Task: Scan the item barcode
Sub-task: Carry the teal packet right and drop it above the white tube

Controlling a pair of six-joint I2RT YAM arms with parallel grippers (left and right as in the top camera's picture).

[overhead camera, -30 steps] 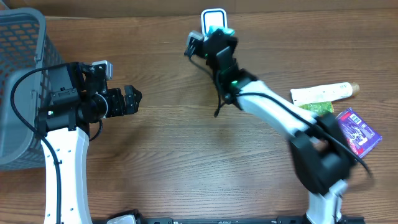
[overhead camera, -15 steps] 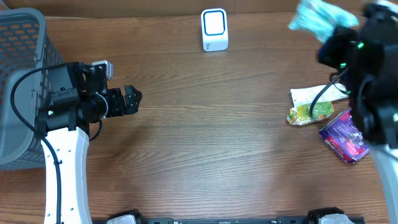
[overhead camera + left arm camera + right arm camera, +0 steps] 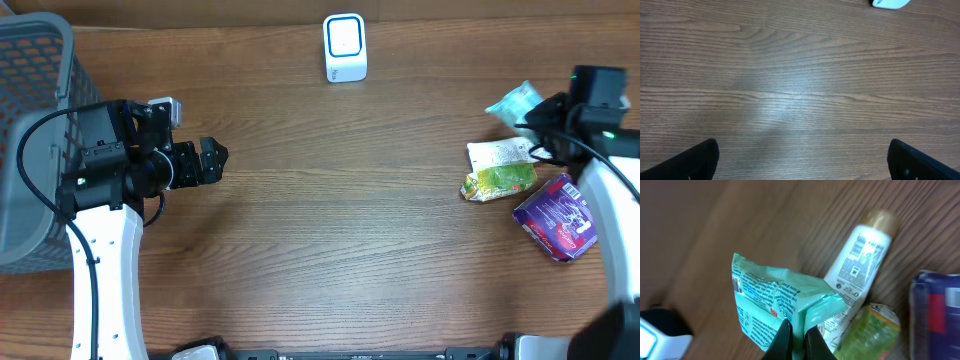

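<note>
Teal packet (image 3: pixel 774 305) in right hand (image 3: pixel 799 336)

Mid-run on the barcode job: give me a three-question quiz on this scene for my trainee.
1. True or false: the right gripper is shut on the teal packet.
2. The left gripper is: A) open and empty, B) shut on a packet, C) shut and empty.
3. How many items lie loose on the table beside the right arm?

Key:
1. True.
2. A.
3. Three: the tube, the green pouch and the purple pack.
</note>
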